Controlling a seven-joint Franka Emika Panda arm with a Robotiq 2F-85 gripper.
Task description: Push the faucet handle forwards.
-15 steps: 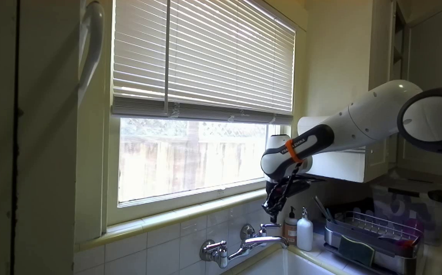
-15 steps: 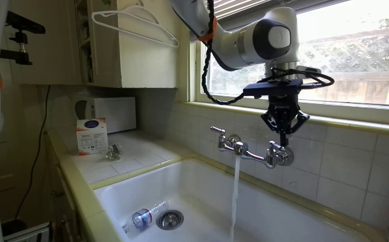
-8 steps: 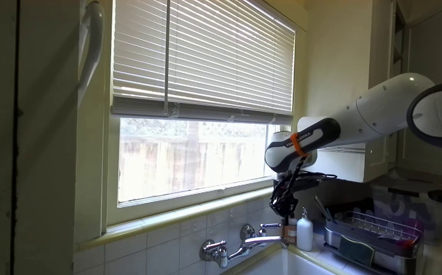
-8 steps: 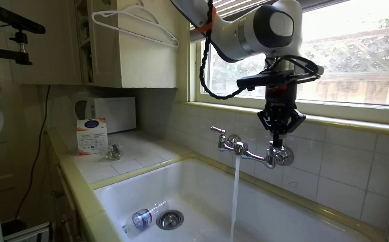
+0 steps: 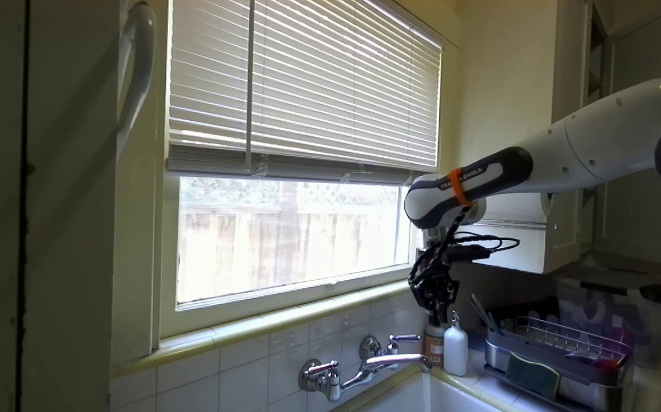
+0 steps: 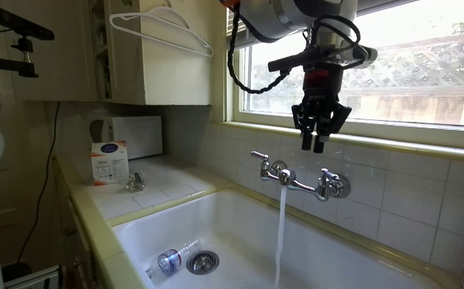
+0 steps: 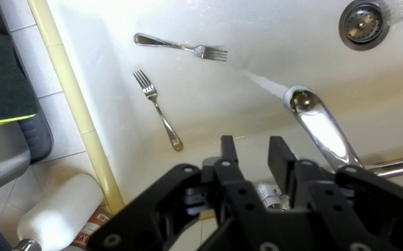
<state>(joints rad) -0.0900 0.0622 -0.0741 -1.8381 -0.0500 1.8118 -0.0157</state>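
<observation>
A chrome faucet [image 6: 302, 187] is mounted on the tiled wall, with water running from its spout [image 7: 323, 129]. It has two chrome lever handles. The faucet handle near the bottles [image 6: 330, 174] also shows in an exterior view [image 5: 405, 338]. The far handle [image 6: 259, 154] shows in both exterior views, here again [image 5: 327, 367]. My gripper [image 6: 312, 149] hangs above the handle near the bottles, apart from it. Its fingers are parted with nothing between them; it also shows in an exterior view [image 5: 438, 321]. In the wrist view, a chrome valve part [image 7: 271, 195] shows beyond the gripper [image 7: 250, 144].
A white bottle [image 5: 456, 349] and a brown bottle [image 5: 434, 348] stand beside the faucet. A dish rack [image 5: 565, 355] is beside them. Two forks [image 7: 166, 122] lie in the white sink [image 6: 336, 241], with a plastic bottle [image 6: 169, 261]. The window sill [image 6: 416, 149] runs behind the gripper.
My gripper has risen from beside the near-bottle handle and moved away from the wall. Its fingers were together and are now parted. The handles look unchanged and water still runs.
</observation>
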